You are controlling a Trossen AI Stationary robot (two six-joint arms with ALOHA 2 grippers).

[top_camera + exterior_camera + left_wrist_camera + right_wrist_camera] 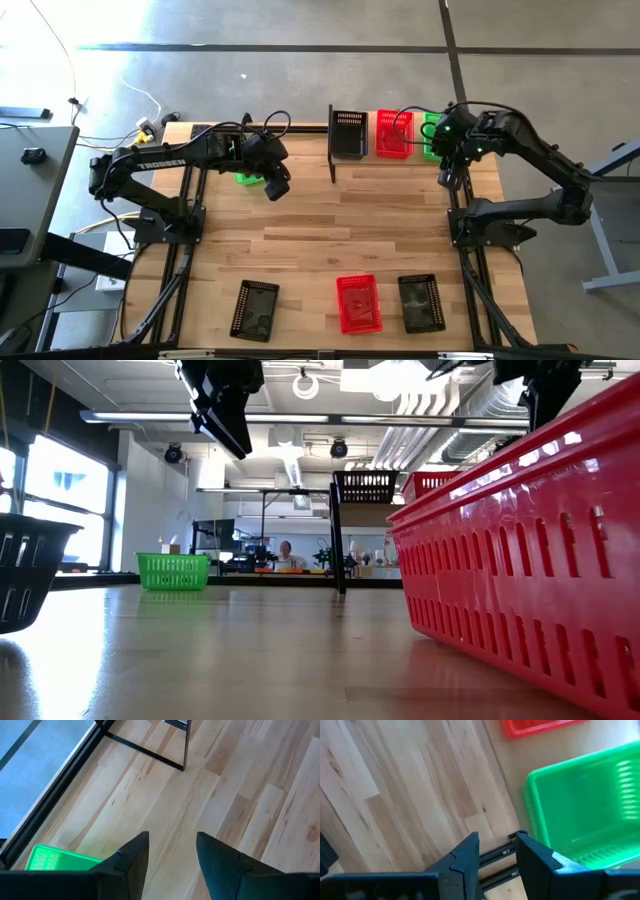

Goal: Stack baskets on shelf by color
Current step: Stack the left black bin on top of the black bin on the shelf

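Both arms matte black w/ black cables; left arm (160, 165) marked "TROSSEN" in white; right arm (530, 150) shows green light, prob. LED.

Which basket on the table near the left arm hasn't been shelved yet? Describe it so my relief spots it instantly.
Start at the small light-wood shelf at the table's far edge, then look left along the tabletop. Under the left arm's tool sits a green perforated plastic basket, the only green one off the shelf; the other loose baskets are red or black.

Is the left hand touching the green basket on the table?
Apart. The low view shows the left hand hanging high above the tabletop, clear air between it and the green basket below.
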